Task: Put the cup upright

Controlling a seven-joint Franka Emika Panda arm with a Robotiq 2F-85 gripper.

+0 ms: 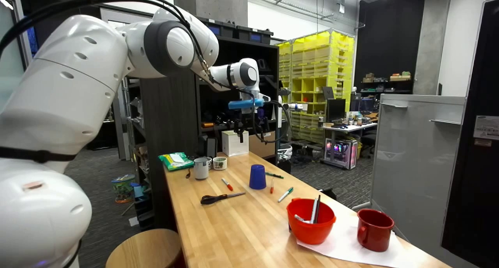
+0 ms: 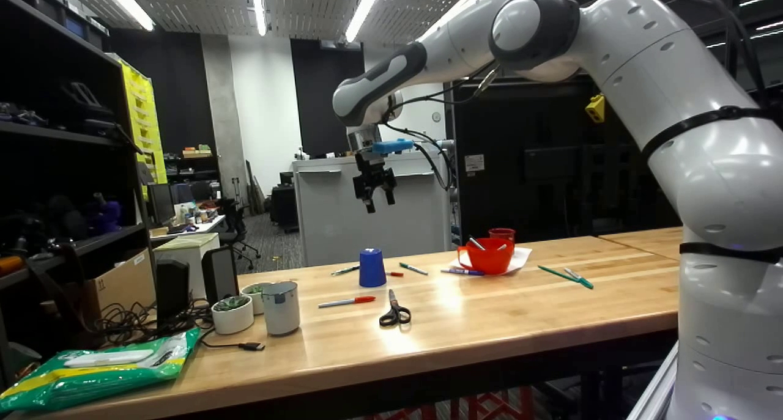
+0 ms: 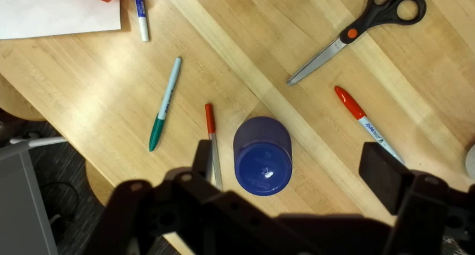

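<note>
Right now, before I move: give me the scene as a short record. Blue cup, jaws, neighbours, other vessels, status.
target: blue cup, upside down on the wooden table, base facing up
jaws: open, raised roughly over the cup, not touching it
held: nothing
neighbours: slim red-ended pen, green-capped marker, red-capped marker, scissors
other vessels: red bowl with pen-like items inside; dark red mug, upright on white paper
status: cup not yet upright
</note>
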